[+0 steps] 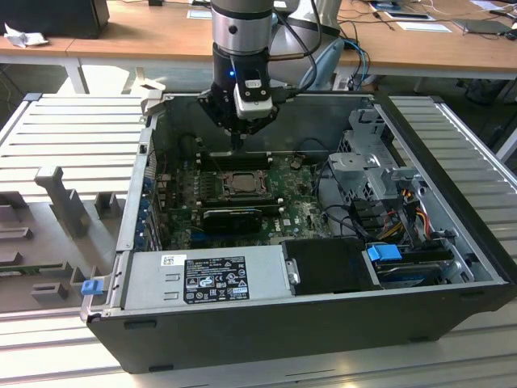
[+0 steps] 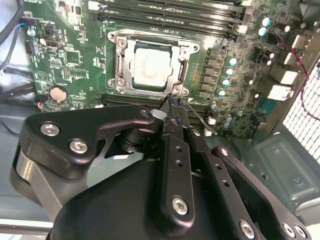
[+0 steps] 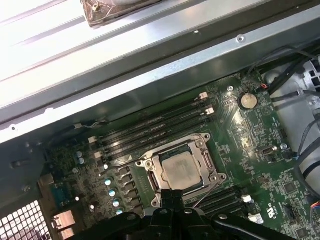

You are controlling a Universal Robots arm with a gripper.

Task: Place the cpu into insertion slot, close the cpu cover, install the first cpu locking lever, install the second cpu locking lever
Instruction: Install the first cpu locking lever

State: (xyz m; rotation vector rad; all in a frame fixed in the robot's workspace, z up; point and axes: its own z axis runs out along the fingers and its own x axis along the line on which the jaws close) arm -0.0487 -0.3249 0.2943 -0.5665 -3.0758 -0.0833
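Open computer case on a slatted metal worktop, read from the exterior view's left to its right.

At the far left, grey fixtures stand on the worktop, and a blue clip sits at the case's near corner. Next comes the power supply along the near wall, with the green circuit board behind it.

At the centre, the single arm reaches down into the case. Its end effector hangs just above the board, over the memory slots. The insertion slot lies just on the viewer's side of it. The cpu is already seated flat in the slot, and the cpu cover lies down over it, framing it through its window.

In the second wrist view the two fingers are clenched tip to tip at the corner of the slot. A thin wire lever runs out slantwise from that corner, just beside the tips. The tips do not pinch the lever, but from here I cannot tell whether they touch it, nor whether either lever is latched. The slot is thus directly ahead of and below the tips, near but not under them.

Toward the right, a metal drive cage stands with its cables, and a blue tab sits near the front.
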